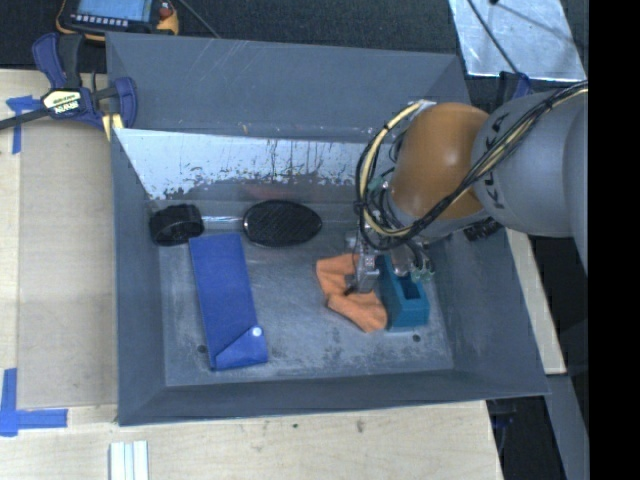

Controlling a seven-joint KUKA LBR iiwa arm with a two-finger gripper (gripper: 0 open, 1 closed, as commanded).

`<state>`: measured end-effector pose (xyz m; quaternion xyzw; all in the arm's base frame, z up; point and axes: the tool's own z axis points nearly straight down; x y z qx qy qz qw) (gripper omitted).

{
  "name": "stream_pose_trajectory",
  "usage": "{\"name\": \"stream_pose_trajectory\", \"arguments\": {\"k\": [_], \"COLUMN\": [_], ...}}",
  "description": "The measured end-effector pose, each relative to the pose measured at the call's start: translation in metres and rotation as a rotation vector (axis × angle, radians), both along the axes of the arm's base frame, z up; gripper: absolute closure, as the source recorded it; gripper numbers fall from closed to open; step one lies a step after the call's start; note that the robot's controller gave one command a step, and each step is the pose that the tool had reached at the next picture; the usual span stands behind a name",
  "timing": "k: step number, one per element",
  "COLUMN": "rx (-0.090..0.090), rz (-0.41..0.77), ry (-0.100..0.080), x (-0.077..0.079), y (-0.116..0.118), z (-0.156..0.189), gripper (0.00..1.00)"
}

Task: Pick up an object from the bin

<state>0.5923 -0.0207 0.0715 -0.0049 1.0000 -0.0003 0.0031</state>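
prog: nothing lifted yet, pick not done | jaws are sitting low at 4 o'clock of grey metal bin (300,393), betw crumpled orange cloth (352,293) & blue plastic block (408,303), both lying on floor | jaws wide/shut: can't tell | remaining: grip, lift out

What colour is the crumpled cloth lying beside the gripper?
The cloth is orange, clearest in the camera view.

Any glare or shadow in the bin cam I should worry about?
Camera view: a glare band runs along the bin back wall, and the floor is evenly lit. Camera view, right: the arm seems to shade the gripper, orange cloth and blue block. The black oval and black wheel read dark on grey.
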Motion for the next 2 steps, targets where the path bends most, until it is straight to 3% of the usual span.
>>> {"name": "stream_pose_trajectory", "arguments": {"k": [2], "rx": [0.0], "rz": [0.0], "ry": [0.0], "x": [0.0], "y": [0.0], "z": [0.0], "gripper": [1.0]}}
